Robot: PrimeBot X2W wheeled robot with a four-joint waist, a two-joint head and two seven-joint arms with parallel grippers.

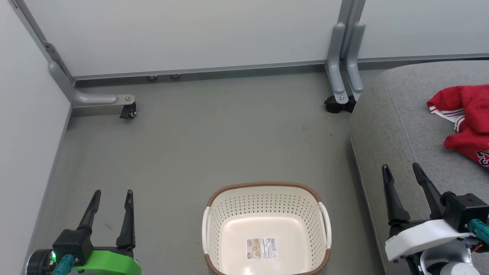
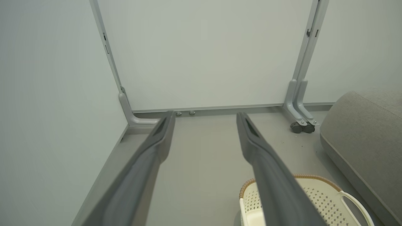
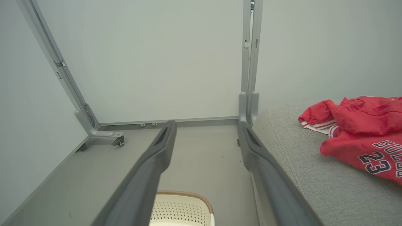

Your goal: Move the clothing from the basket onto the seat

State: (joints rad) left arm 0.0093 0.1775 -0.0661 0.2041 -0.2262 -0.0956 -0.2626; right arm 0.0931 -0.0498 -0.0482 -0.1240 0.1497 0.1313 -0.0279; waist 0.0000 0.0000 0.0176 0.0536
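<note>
Head view: the left hand [image 1: 113,194] and the right hand [image 1: 400,168] both hang released, spread wide, holding nothing. The basket [image 1: 263,185] stands on the floor [image 1: 214,137] between them. The clothing [image 1: 464,110] lies crumpled on the seat [image 1: 397,126], back from its rounded edge.

Left wrist view: the basket's rim sits just beside the released left hand.

Right wrist view: the clothing looks light, limp and slick. A raised fold or the striped hem would likely pinch best.

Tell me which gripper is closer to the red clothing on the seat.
Right. The right gripper is at the near edge of the seat, just short of the clothing; the left gripper is over the floor, on the far side of the basket.
</note>
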